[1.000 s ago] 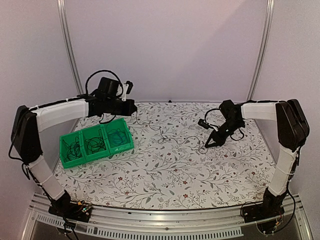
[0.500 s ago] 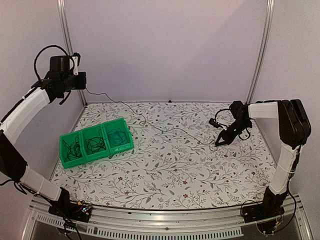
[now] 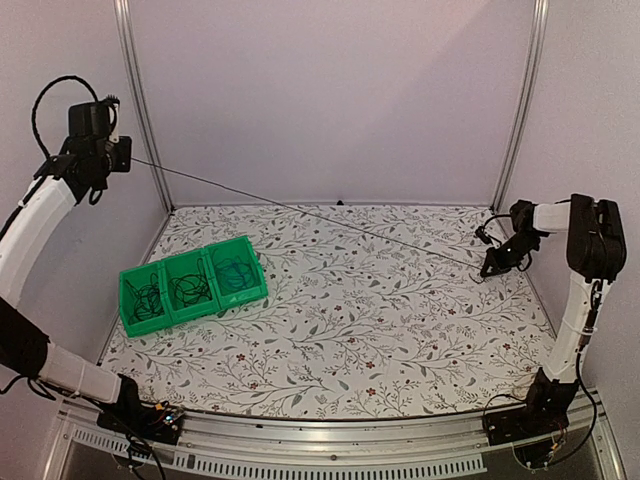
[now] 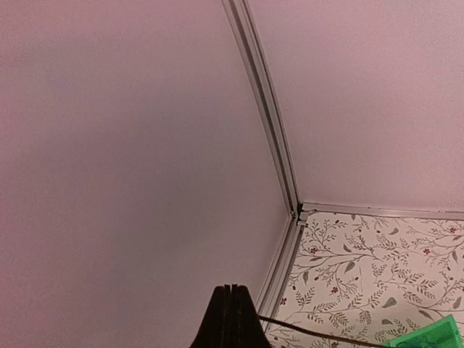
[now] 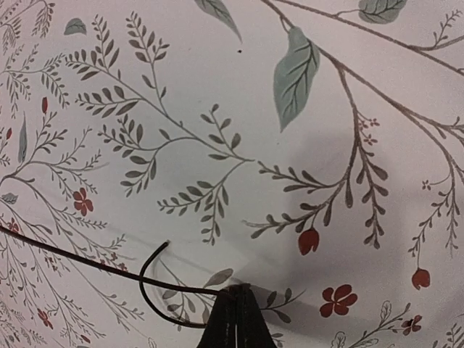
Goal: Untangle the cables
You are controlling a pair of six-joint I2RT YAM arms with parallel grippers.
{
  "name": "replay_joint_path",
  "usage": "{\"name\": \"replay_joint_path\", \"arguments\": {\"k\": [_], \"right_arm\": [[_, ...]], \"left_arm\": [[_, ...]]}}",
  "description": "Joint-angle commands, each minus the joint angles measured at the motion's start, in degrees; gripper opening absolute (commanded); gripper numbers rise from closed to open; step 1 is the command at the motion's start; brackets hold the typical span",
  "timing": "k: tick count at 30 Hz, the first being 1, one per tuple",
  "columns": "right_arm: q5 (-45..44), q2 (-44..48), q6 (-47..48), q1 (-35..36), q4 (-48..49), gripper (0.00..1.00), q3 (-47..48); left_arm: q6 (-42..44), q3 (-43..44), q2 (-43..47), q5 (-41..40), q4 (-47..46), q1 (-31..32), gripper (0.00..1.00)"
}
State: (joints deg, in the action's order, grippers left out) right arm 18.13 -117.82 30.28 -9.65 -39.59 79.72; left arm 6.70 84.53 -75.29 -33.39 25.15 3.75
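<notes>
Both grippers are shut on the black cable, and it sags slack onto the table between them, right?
Not slack. The top external view shows the black cable running as a straight, taut line from the raised left gripper down to the low right gripper. Both grippers are shut on it, as you said.

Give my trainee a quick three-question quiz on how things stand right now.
1. True or false: the black cable lies slack on the table.
2. How many compartments of the green bin hold cable bundles? A one, B two, C three.
3. Which jaws hold the cable's higher end?
Key: 1 false, it runs taut through the air; 2 C; 3 the left jaws.
</notes>
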Motion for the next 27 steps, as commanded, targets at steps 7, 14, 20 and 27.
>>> {"name": "replay_joint_path", "arguments": {"k": [7, 14, 20, 27], "right_arm": [[-13.4, -5.5, -6.2, -6.8, 1.7, 0.00, 1.5], [-7.0, -0.7, -2.7, -2.6, -1.4, 0.00, 1.4], [-0.4, 12.9, -1.6, 8.6, -6.6, 0.00, 3.4], [5.0, 21.6, 2.6, 22.5, -13.0, 0.00, 10.7]], "left_arm": [[-0.1, 5.1, 2.3, -10.1, 0.5, -5.4, 0.00], [-3.1, 3.4, 1.3, 17.6, -1.2, -2.5, 0.03], [2.5, 1.2, -3.9, 32.6, -2.8, 12.9, 0.37], [-1.6, 3.6, -15.0, 44.0, -6.4, 29.6, 0.57]]}}
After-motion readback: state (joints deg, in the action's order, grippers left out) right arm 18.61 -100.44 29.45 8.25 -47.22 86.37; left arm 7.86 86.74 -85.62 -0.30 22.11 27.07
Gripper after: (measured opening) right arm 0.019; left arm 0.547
